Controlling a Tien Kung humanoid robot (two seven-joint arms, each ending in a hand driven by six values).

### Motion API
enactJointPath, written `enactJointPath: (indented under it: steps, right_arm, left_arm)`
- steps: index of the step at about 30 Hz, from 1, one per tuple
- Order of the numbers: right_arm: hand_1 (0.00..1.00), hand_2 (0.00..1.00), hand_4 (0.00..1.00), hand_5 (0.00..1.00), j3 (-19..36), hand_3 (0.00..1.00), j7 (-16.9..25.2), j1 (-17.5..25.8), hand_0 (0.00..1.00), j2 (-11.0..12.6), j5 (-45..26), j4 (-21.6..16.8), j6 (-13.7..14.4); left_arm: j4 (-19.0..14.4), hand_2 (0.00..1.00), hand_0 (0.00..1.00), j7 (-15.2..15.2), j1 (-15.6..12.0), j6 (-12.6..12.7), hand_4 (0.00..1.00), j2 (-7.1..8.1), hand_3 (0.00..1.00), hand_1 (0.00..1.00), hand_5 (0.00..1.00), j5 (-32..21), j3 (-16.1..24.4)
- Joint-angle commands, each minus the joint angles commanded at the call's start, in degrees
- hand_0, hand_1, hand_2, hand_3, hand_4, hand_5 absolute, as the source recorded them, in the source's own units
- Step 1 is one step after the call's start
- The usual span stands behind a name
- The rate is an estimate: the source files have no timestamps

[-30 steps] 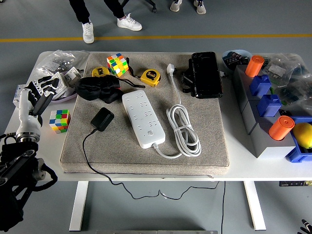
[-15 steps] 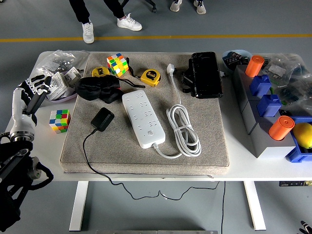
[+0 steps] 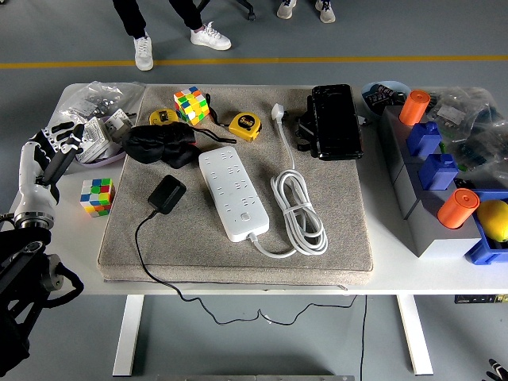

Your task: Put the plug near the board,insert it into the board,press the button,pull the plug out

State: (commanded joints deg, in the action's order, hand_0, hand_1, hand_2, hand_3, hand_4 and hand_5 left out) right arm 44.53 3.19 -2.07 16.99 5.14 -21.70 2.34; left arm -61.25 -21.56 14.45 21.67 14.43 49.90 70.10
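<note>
1. Head view: black plug lies flat on the grey mat, just left of the white board, not in any socket. Its cable trails off the mat's near edge.
2. That layout fits either plug not yet inserted or already pulled out; you can't tell which from this.
3. If you go for the plug, come from its left and mind the cable and the black cloth just behind.
4. Left hand sits raised at the table's left edge beside the cube, fingers loosely spread, holding nothing.
</note>
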Motion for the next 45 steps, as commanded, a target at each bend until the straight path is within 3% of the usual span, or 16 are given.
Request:
enactJointPath:
  steps: [15, 27, 33, 45]
  right_arm:
    - [0.667, 0.651, 0.807, 0.491, 0.3, 0.529, -1.6, 0.7, 0.607, 0.2, 0.4, -0.1, -0.4]
    - [0.670, 0.666, 0.814, 0.496, 0.4, 0.537, -2.8, 1.9, 0.608, -0.1, 0.0, -0.1, -0.6]
    - [0.671, 0.666, 0.814, 0.497, -2.1, 0.537, -3.0, 1.8, 0.618, -0.6, -2.1, 0.9, -0.8]
    - [0.672, 0.669, 0.823, 0.507, -4.5, 0.539, -3.5, 1.8, 0.617, -1.2, -4.0, 1.6, -0.9]
  left_arm:
    - [-0.6, 0.599, 0.504, 1.1, -2.2, -0.6, 0.879, 1.57, 0.588, 0.610, 0.450, 0.4, -1.1]
    - [-0.5, 0.599, 0.505, 1.9, -4.0, -0.9, 0.874, 1.90, 0.589, 0.612, 0.457, 0.4, -2.9]
    - [-0.5, 0.600, 0.506, 2.1, -4.3, -0.9, 0.873, 2.18, 0.589, 0.611, 0.458, 0.5, -3.5]
    - [-1.6, 0.604, 0.507, 2.2, -5.0, -0.9, 0.868, 1.72, 0.590, 0.611, 0.463, 0.9, -2.4]
